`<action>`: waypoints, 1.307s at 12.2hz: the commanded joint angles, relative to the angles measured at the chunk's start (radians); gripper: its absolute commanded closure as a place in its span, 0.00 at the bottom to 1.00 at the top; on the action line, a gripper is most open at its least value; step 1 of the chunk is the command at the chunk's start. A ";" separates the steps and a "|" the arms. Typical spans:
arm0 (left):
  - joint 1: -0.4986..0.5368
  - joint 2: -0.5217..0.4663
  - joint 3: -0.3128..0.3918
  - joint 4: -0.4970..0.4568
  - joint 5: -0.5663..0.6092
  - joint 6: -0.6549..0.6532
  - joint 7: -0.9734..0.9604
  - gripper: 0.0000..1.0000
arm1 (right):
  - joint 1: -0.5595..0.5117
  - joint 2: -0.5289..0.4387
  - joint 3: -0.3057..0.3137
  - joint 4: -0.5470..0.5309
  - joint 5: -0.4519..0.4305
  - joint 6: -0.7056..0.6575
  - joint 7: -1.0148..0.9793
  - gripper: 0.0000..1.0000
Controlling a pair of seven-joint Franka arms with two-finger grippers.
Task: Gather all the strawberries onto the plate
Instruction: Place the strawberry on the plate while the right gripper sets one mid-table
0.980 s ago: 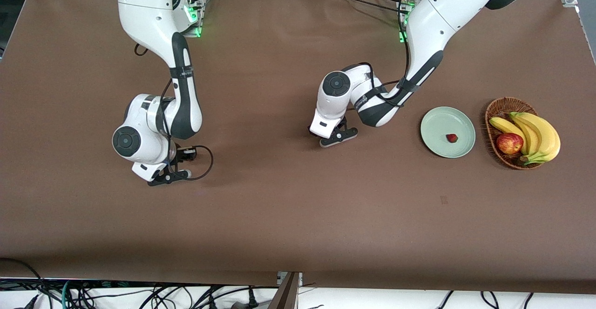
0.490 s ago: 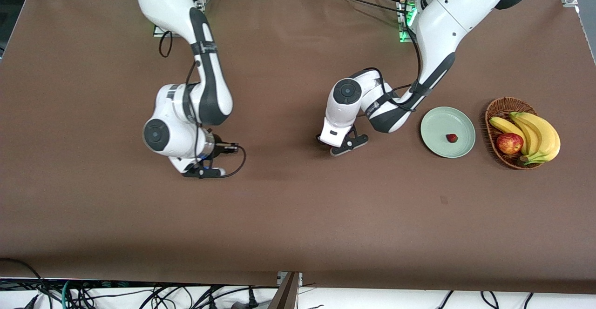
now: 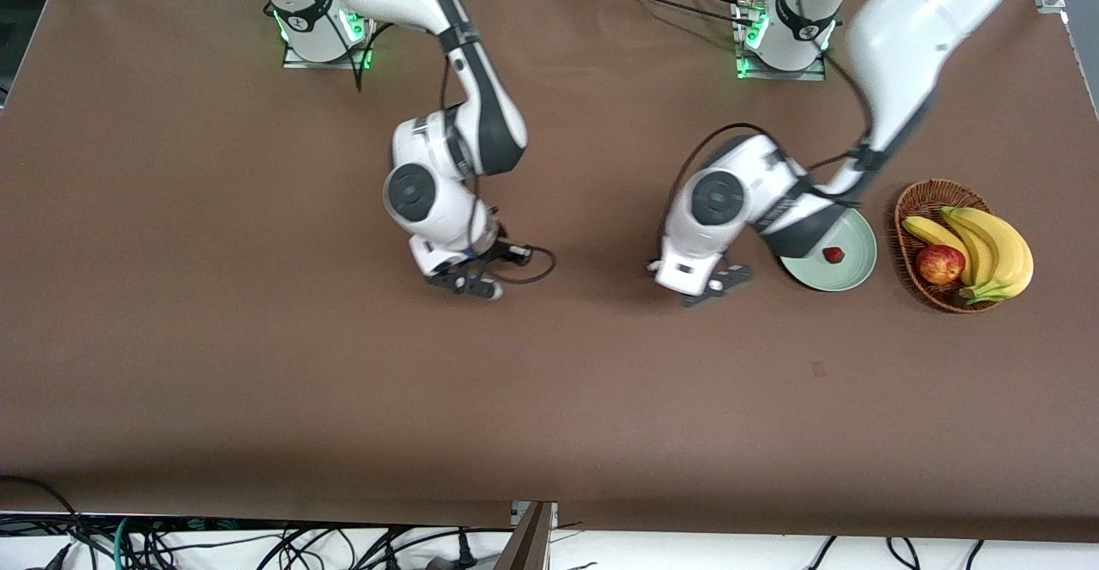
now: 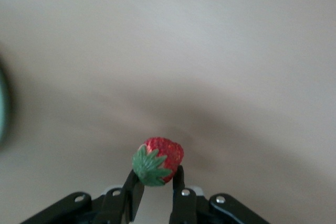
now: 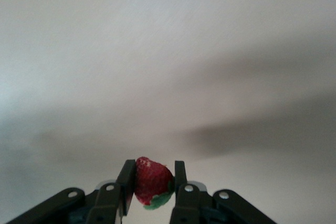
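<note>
One strawberry lies on the pale mint-green plate, which my left arm partly covers. My left gripper is over the bare table beside the plate, toward the right arm's end. It is shut on a second strawberry, seen between its fingers in the left wrist view. My right gripper is over the middle of the table. It is shut on a third strawberry, seen in the right wrist view. The held berries are hidden in the front view.
A brown wicker basket with bananas and a red-yellow apple stands beside the plate at the left arm's end. The plate's rim shows at the edge of the left wrist view. A brown cloth covers the table.
Both arms have swept toward the left arm's end of the table. The left gripper has come close to the plate and the right gripper has reached the table's middle.
</note>
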 commanded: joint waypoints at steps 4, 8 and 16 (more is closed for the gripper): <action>0.446 -0.087 -0.098 -0.193 -0.006 -0.062 0.457 0.79 | 0.144 0.131 0.057 0.016 0.000 0.293 0.253 0.52; 0.499 -0.074 -0.089 -0.276 0.054 -0.056 0.525 0.75 | 0.139 0.114 0.045 0.016 -0.001 0.269 0.246 0.32; 0.467 -0.083 -0.243 -0.175 0.027 -0.127 0.442 0.00 | 0.142 0.015 -0.289 0.140 -0.023 -0.298 0.091 0.15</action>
